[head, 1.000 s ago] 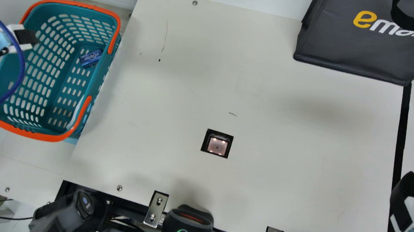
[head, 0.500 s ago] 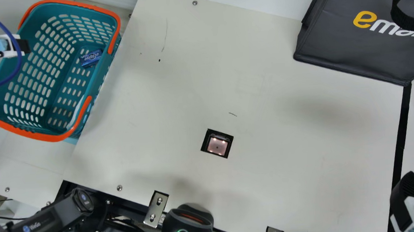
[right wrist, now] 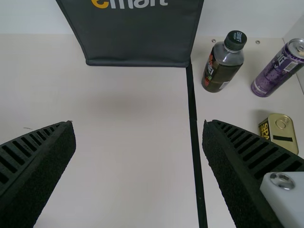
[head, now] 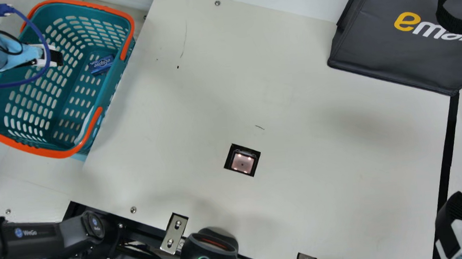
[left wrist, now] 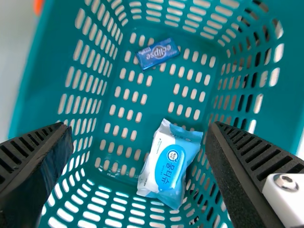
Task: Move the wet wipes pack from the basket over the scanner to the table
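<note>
Blue box [left wrist: 157,53], perhaps tin, in basket [left wrist: 47,71].

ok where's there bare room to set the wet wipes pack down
Bare table lies between the basket and scanner window, and from there to the shopping bag and black tape. Past the tape it's crowded: bottle, tall can, yellow tin. The left end effector hangs over the basket.

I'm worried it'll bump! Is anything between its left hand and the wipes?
Nothing visible stands between the left hand and the wet wipes pack. The basket's wall does stand between the pack and the table.
</note>
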`<state>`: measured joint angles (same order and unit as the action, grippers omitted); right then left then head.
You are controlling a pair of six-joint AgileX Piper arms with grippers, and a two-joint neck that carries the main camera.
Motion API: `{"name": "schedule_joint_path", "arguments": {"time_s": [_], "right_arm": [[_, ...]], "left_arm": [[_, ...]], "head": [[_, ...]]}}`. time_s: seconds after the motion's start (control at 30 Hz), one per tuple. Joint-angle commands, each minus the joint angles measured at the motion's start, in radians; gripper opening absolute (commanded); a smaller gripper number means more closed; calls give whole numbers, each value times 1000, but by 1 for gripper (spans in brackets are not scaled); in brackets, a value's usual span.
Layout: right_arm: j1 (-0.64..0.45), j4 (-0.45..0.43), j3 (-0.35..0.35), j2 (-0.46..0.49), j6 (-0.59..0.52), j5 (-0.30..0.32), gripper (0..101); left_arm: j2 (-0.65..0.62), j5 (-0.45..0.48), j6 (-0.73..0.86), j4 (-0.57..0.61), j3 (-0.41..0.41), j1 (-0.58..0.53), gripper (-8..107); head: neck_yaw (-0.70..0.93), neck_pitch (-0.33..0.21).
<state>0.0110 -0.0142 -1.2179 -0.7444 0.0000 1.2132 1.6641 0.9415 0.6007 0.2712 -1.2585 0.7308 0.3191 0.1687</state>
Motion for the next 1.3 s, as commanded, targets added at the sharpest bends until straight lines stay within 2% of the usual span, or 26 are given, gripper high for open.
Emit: {"name": "schedule_joint_path", "arguments": {"time_s": [0.0, 0.4, 0.93, 1.07, 1.27], "right_arm": [[0, 0, 0, 0, 0, 0, 95], [0, 0, 0, 0, 0, 0, 95], [0, 0, 0, 0, 0, 0, 95], [0, 0, 0, 0, 0, 0, 95], [0, 0, 0, 0, 0, -1, 95]], "left_arm": [[43, -19, 3, -4, 2, -11, 90], [201, -132, 12, -32, 36, -55, 90], [319, -208, 118, 5, 114, -45, 90], [332, -210, 175, 25, 131, -37, 90], [352, -163, 283, 71, 129, -10, 90]], "head": [[2, -30], [2, -30], [2, -30], [2, -30], [2, -30]]}}
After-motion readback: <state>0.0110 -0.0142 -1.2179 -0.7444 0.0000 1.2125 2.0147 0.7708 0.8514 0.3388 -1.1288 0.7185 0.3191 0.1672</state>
